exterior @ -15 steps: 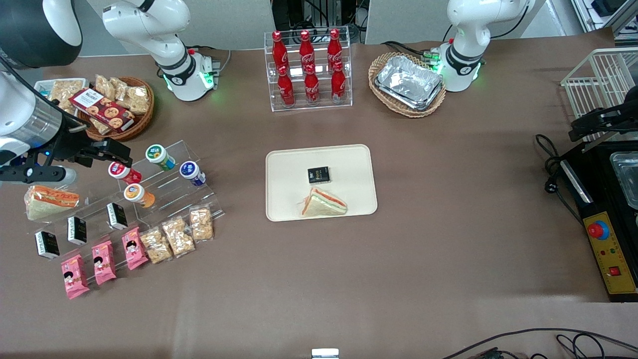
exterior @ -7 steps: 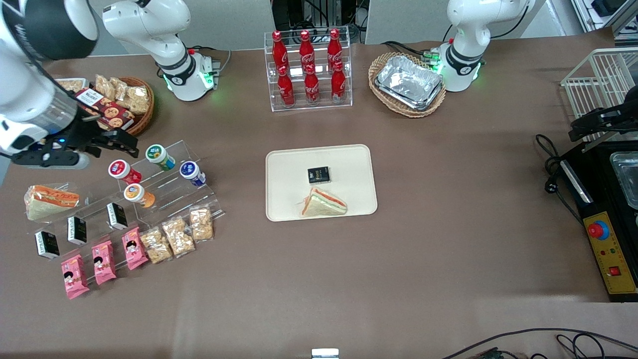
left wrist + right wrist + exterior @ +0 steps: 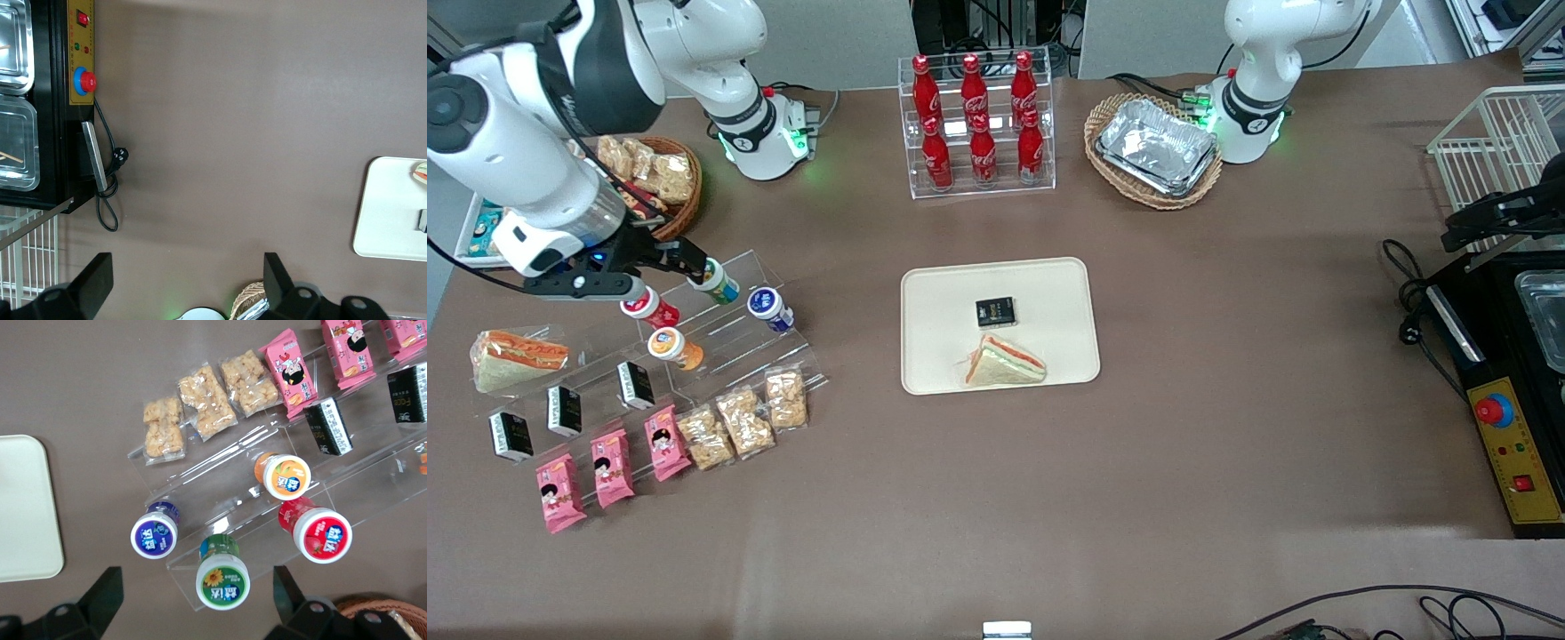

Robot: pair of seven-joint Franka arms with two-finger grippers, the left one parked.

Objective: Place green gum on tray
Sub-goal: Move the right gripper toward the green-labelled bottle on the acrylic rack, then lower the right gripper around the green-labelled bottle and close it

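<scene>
Claw [image 3: 197, 603] with fingers apart, directly above green gum [image 3: 223, 578] upright on clear acrylic shelf [image 3: 220, 507].

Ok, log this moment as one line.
phase: approach | gripper: open, above green gum on acrylic rack | gum: not grasped | tray: holds sandwich, black packet

We see a sandwich [image 3: 1005, 363] and black box [image 3: 995, 311] mid-table, cola bottles [image 3: 978, 124] in a clear rack, foil trays [image 3: 1158, 146] in a wicker basket [image 3: 1107, 111].
</scene>
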